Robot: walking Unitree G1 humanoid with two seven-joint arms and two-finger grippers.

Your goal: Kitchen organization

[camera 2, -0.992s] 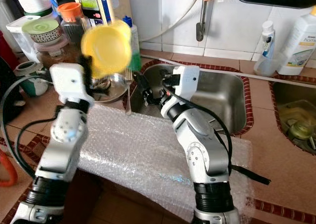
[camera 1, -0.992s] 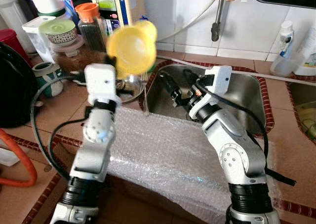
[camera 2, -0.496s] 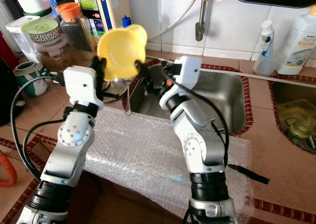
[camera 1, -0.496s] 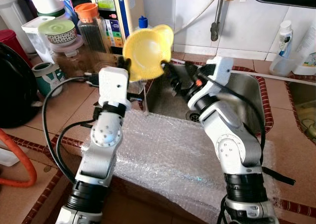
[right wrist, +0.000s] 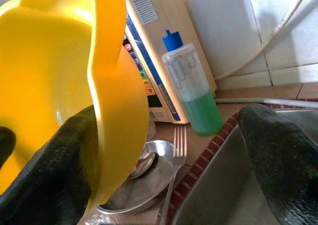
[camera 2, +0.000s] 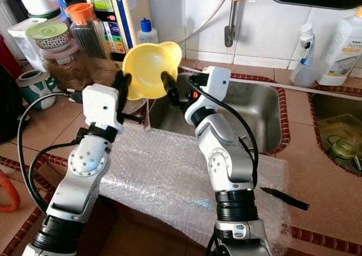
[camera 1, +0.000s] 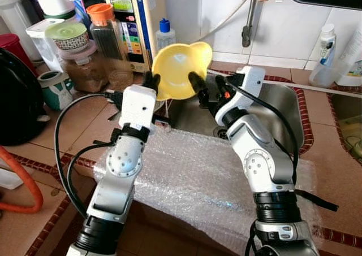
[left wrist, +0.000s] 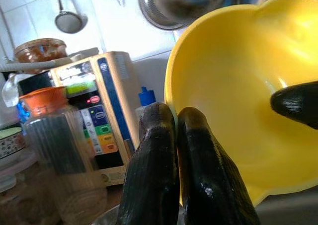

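A yellow plastic bowl (camera 1: 178, 69) is held up on edge above the counter, just left of the steel sink (camera 1: 283, 106). My left gripper (camera 1: 151, 82) is shut on the bowl's rim; in the left wrist view its fingers (left wrist: 159, 135) press together at the edge of the bowl (left wrist: 233, 86). My right gripper (camera 2: 175, 89) is open and straddles the opposite side of the bowl (right wrist: 104, 101). One of its fingers (right wrist: 54, 175) lies inside the bowl, and the other finger (right wrist: 283, 155) stands well clear over the sink.
Bubble wrap (camera 1: 198, 177) covers the counter's front edge under both arms. A steel bowl (right wrist: 144, 175) and a fork (right wrist: 180, 140) lie below the yellow bowl. A green-liquid bottle (right wrist: 191, 91), a water appliance (camera 1: 133, 18) and jars (camera 1: 104, 30) line the back wall. A tap (camera 1: 247, 24) hangs over the sink.
My left arm has carried the yellow bowl rightward toward the sink. My right gripper moved a little over the sink to meet it and now has one finger inside the bowl.
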